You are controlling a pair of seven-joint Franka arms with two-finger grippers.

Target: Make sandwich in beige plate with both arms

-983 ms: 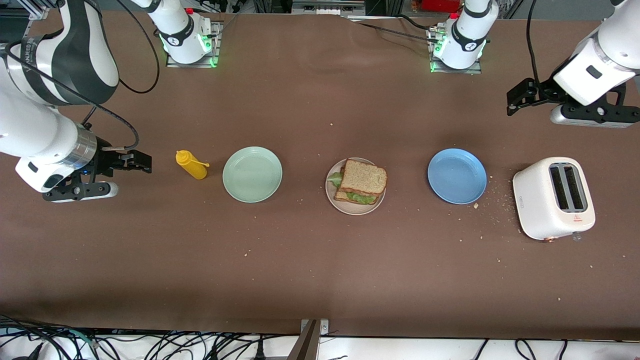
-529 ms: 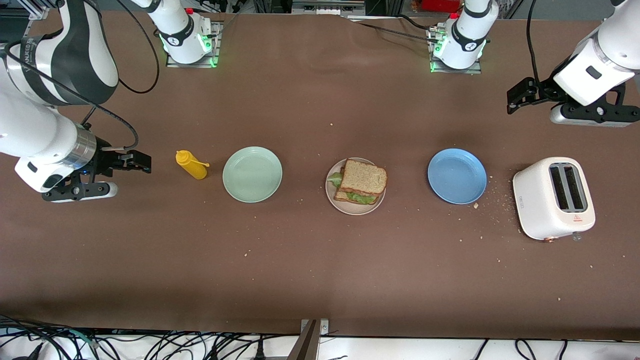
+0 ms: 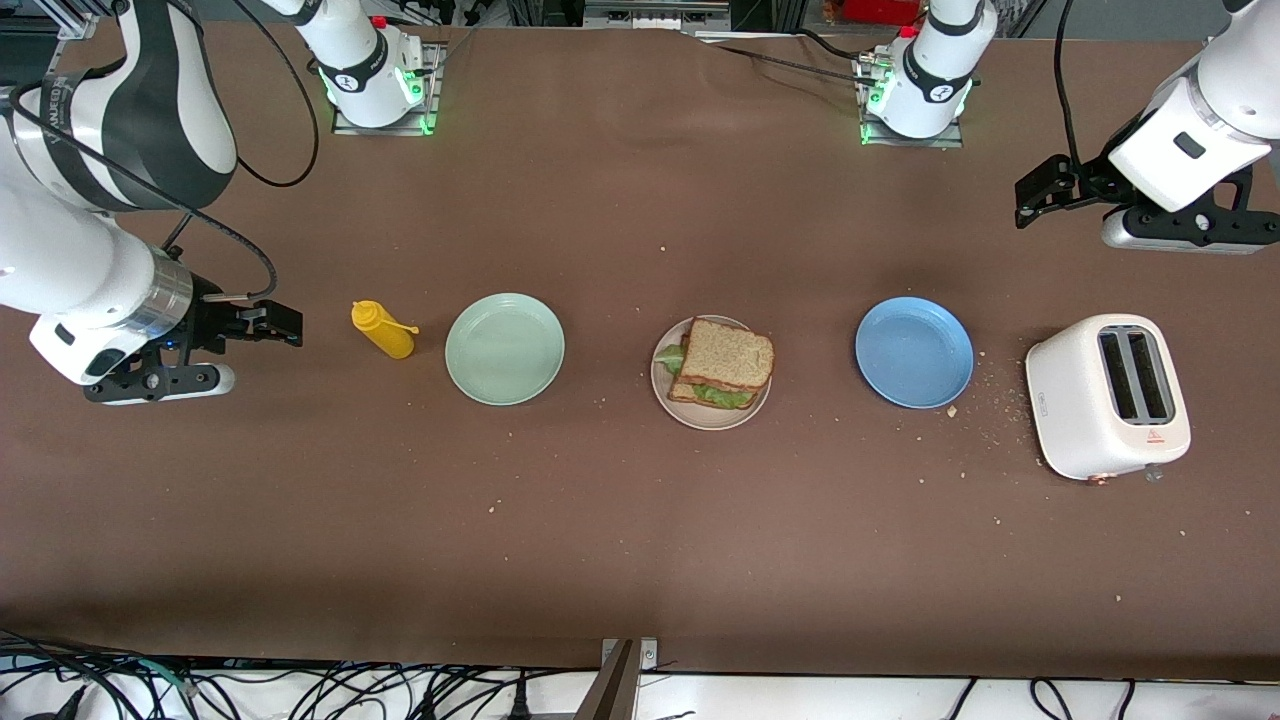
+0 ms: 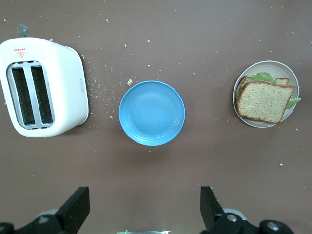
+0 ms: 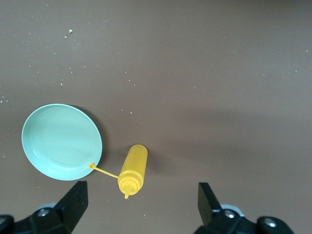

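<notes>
The worktop (image 3: 640,540) carries, in a row from the right arm's end to the left arm's end, a yellow squeeze bottle (image 3: 382,329), a mint green plate (image 3: 504,349), the beige plate (image 3: 709,413), a blue plate (image 3: 913,352) and a white toaster (image 3: 1106,397). The right arm (image 3: 90,180) holds the right gripper (image 3: 268,324) up over bare worktop at its own end of the row, just beside the squeeze bottle; its jaws stand wide and hold nothing. The left arm (image 3: 1200,110) holds the left gripper (image 3: 1040,190) over bare worktop near the toaster; its jaws also stand wide and empty. The sandwich (image 3: 724,363) lies on the beige plate at the middle of the row, between the mint green plate and the blue plate: two bread slices stacked with lettuce showing at the edges, the top slice slightly skewed and overhanging the rim. Judged from this layout, assembly is complete and the step in hand is retreat. To do it well, keep both grippers high and well apart from the plates, avoid sweeping across the bottle or the toaster, and leave the stack untouched so the top slice does not slide. Crumbs (image 3: 985,400) are scattered between the blue plate and the toaster.
</notes>
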